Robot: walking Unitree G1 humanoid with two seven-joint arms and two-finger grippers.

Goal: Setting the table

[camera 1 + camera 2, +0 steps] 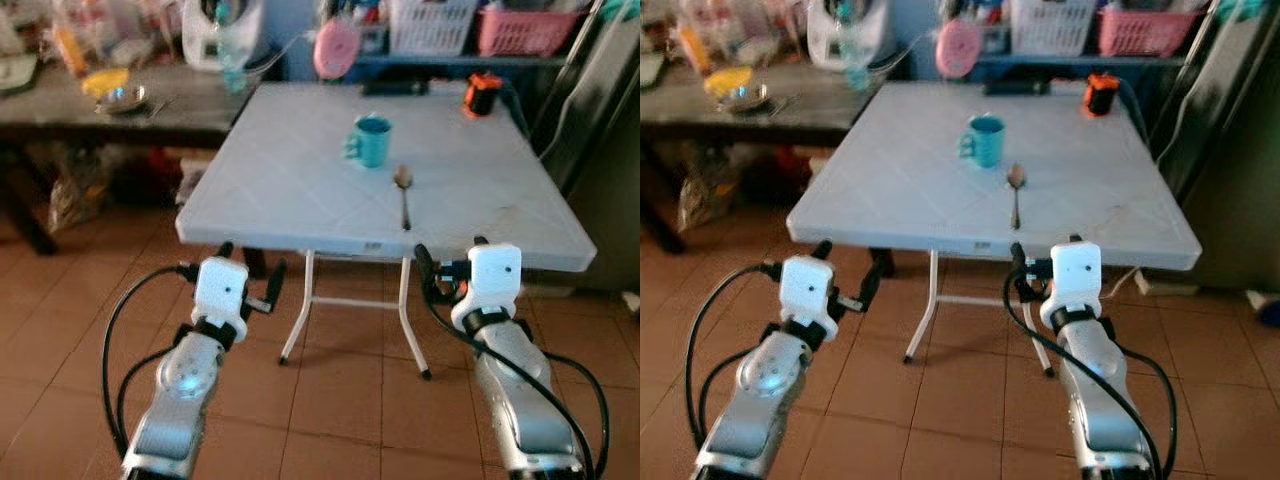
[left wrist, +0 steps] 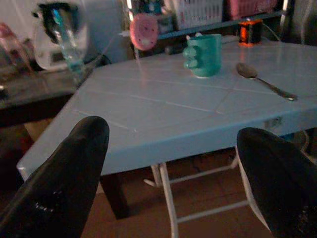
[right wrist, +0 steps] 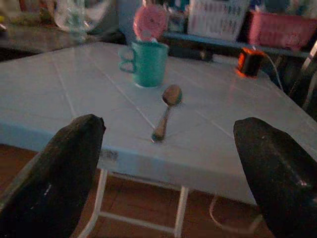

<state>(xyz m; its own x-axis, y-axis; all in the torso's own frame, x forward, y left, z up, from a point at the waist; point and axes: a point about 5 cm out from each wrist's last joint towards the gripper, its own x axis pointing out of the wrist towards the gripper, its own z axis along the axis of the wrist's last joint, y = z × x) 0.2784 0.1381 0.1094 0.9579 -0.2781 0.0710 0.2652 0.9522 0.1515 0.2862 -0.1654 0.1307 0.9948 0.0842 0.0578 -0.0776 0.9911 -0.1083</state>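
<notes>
Teal mug (image 1: 371, 140) sits near the middle of the pale folding counter (image 1: 270, 190), with the metal spoon (image 1: 403, 195) lying just beside it on my right, bowl end toward the mug and handle pointing at the near edge, which I judge leaves the handle easy to reach. I hold both arms raised short of that edge, over the tiled floor (image 1: 340, 400), so nothing on top is touched yet. My left tool (image 1: 252, 281) has its black fingers (image 2: 59, 178) spread wide and empty, and my right tool (image 1: 450, 258) is spread and empty too, lined up roughly with the spoon. An orange-and-black object (image 1: 482, 95) stands at the far right corner, well apart.
</notes>
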